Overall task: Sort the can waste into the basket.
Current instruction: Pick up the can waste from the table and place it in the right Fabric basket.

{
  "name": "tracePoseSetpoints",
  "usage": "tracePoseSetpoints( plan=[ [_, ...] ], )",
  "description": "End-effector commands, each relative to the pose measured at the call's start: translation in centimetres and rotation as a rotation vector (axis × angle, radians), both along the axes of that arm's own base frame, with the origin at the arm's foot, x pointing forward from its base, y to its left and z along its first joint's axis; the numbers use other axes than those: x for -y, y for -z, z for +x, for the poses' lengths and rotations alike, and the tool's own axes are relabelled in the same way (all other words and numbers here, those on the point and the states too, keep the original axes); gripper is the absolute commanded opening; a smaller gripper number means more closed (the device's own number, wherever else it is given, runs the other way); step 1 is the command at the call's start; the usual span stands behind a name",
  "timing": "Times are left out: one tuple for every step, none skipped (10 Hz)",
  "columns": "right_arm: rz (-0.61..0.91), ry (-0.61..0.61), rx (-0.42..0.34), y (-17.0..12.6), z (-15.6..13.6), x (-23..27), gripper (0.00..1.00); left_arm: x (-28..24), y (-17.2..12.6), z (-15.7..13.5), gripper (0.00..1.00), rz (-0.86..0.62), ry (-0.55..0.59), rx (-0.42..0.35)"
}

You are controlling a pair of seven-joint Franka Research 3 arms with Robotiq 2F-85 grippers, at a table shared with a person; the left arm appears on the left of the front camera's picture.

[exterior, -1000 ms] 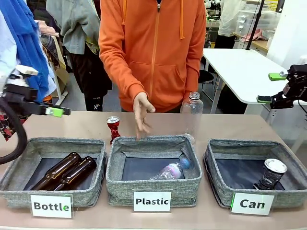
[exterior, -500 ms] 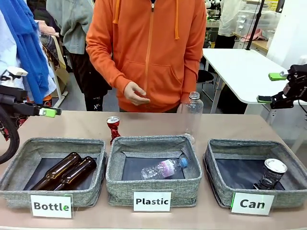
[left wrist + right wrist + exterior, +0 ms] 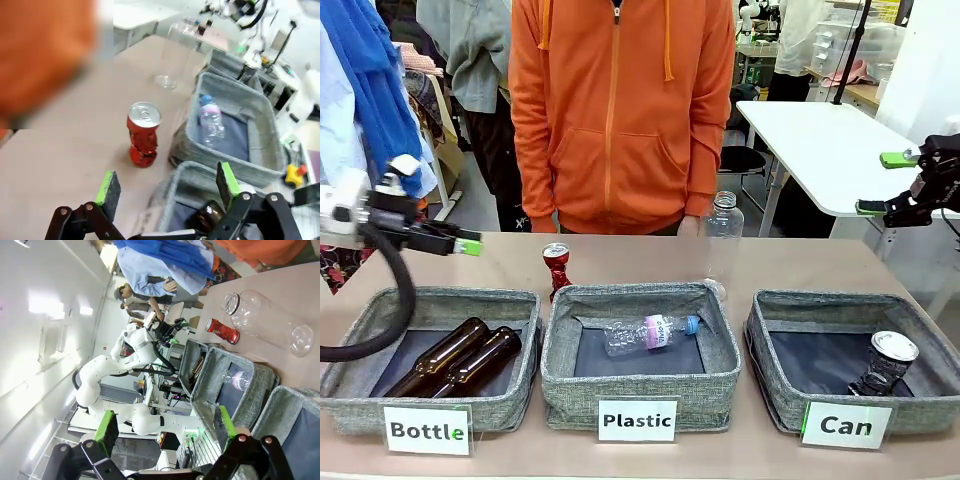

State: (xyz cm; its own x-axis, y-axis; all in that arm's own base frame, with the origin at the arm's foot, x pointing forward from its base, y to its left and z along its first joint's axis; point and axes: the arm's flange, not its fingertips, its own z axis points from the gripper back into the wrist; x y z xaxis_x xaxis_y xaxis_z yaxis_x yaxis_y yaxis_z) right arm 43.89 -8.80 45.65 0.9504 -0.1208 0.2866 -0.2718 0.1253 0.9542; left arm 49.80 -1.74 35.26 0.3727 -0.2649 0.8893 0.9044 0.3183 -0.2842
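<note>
The crushed red can (image 3: 556,268) stands upright on the table, just behind the gap between the Bottle and Plastic bins. It also shows in the wrist views (image 3: 144,134) (image 3: 222,331). The dark can (image 3: 888,362) leans in the right part of the basket (image 3: 761,335) labelled "Can". My left gripper (image 3: 461,241) hovers open to the left of the red can, above the Bottle bin's far edge; its pads (image 3: 108,187) hold nothing. At the far right, high above the table, my right gripper (image 3: 885,183) is open and empty (image 3: 165,426).
An upright clear plastic bottle (image 3: 719,244) stands behind the Plastic bin (image 3: 640,378), which holds a lying plastic bottle (image 3: 648,334). Two brown bottles (image 3: 460,358) lie in the Bottle bin (image 3: 430,300). A person in an orange hoodie (image 3: 620,110) stands at the far edge.
The person's hand has pulled back from the Plastic bin and the dropped bottle has rolled farther back inside it. My left gripper has moved right, toward the red can. The right arm has stayed still.
</note>
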Motion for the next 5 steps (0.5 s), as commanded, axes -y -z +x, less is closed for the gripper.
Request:
tracePoseSetpoints(
  plan=[
    [-0.008,-0.016,0.020,-0.2,-0.1,0.3,1.00,2.9,1.8,2.2,1.00,0.079,0.045,0.132],
    [-0.008,-0.016,0.020,-0.2,-0.1,0.3,1.00,4.3,3.1,3.3,1.00,0.118,0.081,0.204],
    [-0.008,-0.016,0.020,-0.2,-0.1,0.3,1.00,5.4,4.1,3.9,1.00,0.112,0.161,0.208],
    [-0.008,-0.016,0.020,-0.2,-0.1,0.3,1.00,6.3,4.7,4.0,1.00,0.117,0.170,0.218],
    [-0.008,-0.016,0.020,-0.2,-0.1,0.3,1.00,7.3,5.1,3.9,1.00,0.122,0.175,0.235]
  ],
)
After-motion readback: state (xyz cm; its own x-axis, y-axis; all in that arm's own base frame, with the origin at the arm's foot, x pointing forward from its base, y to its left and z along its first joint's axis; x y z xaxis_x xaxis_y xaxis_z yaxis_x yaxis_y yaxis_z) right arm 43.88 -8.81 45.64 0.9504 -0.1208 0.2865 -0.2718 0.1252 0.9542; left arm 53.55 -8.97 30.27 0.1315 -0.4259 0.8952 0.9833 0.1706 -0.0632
